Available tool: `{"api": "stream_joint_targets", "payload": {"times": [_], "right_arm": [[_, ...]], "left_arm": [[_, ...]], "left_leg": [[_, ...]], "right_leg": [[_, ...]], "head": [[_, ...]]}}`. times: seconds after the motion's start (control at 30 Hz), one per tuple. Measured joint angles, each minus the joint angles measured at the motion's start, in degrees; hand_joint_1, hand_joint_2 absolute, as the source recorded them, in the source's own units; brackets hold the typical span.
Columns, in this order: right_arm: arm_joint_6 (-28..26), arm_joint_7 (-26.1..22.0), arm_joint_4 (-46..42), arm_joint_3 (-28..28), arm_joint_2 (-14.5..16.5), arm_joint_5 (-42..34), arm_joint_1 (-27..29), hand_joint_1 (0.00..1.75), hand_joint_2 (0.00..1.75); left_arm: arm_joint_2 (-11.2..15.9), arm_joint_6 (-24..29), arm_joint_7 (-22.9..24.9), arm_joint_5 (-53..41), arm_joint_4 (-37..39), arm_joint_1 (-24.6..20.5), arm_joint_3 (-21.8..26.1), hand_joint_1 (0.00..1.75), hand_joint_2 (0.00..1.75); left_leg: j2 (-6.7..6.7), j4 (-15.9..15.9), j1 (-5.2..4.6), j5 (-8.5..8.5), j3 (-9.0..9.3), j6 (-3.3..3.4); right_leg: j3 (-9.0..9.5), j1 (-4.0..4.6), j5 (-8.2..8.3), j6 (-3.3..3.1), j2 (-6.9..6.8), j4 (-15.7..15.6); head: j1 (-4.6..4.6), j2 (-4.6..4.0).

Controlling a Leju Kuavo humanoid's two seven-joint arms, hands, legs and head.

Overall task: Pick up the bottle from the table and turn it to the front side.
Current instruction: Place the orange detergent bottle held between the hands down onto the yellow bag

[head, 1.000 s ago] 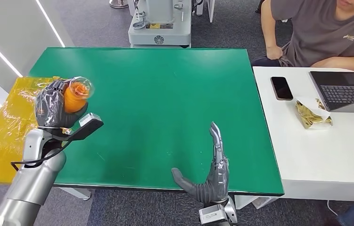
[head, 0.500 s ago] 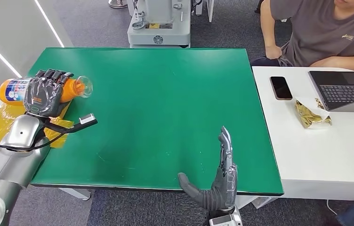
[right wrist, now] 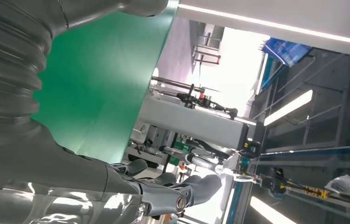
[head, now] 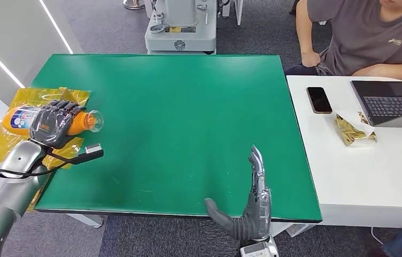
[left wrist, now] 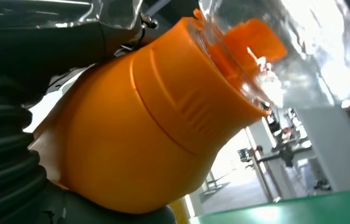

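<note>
Bottle lowered and lying sideways in our left hand, at the desk's left edge

Since a second ago we have swung the orange plastic bottle [head: 23,119] from pointing its clear-capped neck at us to lying sideways, then brought it lower; our left hand [head: 53,124] has its fingers [head: 62,105] clamped over its middle, above the yellow-taped box beside the green desk [head: 188,107]. The white label faces up, so we judge the turn nearly done. Our right hand [head: 247,206] stands by the near edge, fingers straight and apart, holding nothing. We count one bottle, one green desk, one box, two hands.
</note>
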Motion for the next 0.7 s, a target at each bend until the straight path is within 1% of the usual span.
{"api": "stream_joint_targets", "payload": {"times": [0.2, 0.37, 0.53, 0.7], "right_arm": [[0.00, 1.74, -0.02, -0.02, -1.29, 1.98, 0.96, 0.00, 1.75], [-0.01, 3.11, -0.39, -0.03, -2.26, 3.43, 2.59, 0.00, 1.75], [-0.01, 5.00, -1.43, -0.04, -3.04, 5.72, 4.62, 0.00, 1.75], [-0.01, 6.18, -2.20, -0.03, -3.71, 6.51, 5.09, 0.00, 1.75]], "left_arm": [[1.04, 0.34, -1.00, 1.07, 4.23, -0.10, -0.18, 1.75, 1.75], [2.10, 1.98, -2.01, 1.89, 6.11, 1.05, -0.19, 1.75, 1.75], [2.92, 2.30, -1.47, 1.11, 6.60, 3.06, -0.08, 1.75, 1.75], [3.31, 2.31, -0.65, -1.43, 6.93, 4.21, 0.44, 1.75, 1.75]], "left_leg": [[0.00, 0.00, 0.00, -0.02, -0.01, -0.03], [-0.01, -0.01, 0.01, -0.07, -0.01, -0.09], [-0.01, -0.01, 0.02, -0.12, -0.01, -0.16], [-0.01, -0.01, 0.03, -0.14, 0.00, -0.20]], "right_leg": [[0.00, 0.00, -0.01, -0.01, 0.00, 0.00], [0.00, 0.00, -0.07, -0.08, -0.01, 0.00], [0.00, 0.01, -0.13, -0.15, -0.02, 0.00], [0.00, 0.02, -0.14, -0.16, -0.01, 0.00]], "head": [[-0.01, 0.00], [-0.01, 0.00], [-0.01, 0.00], [-0.01, 0.00]]}}
